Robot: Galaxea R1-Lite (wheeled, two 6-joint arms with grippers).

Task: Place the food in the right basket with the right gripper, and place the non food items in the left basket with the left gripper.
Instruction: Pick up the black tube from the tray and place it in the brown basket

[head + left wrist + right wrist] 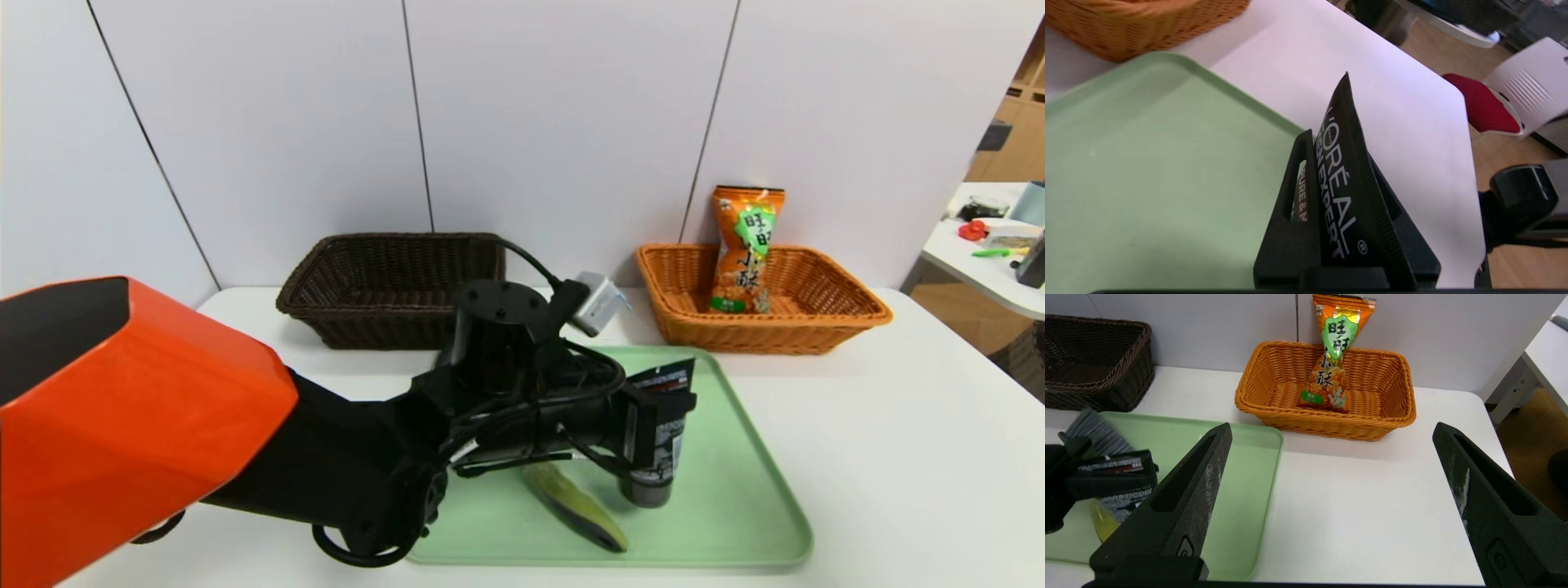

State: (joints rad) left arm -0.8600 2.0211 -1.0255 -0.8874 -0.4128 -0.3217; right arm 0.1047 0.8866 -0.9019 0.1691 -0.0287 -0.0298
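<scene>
Now left gripper (657, 429) above green tray (735, 490), jaws closed on black L'Oréal tube (1345, 192) near flat crimped end. Tube looks light, soft, smooth; flat end gives firm hold. Right gripper (1331, 498) wide open, holding nothing. Snack bag (744, 249) already stands in orange basket (849, 314).

Bright, even light; soft shadows.

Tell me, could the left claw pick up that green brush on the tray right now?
Probably not yet. The left claw is shut on the black tube, so it has no free grip. The brush lies uncovered on the green tray just below it.
</scene>
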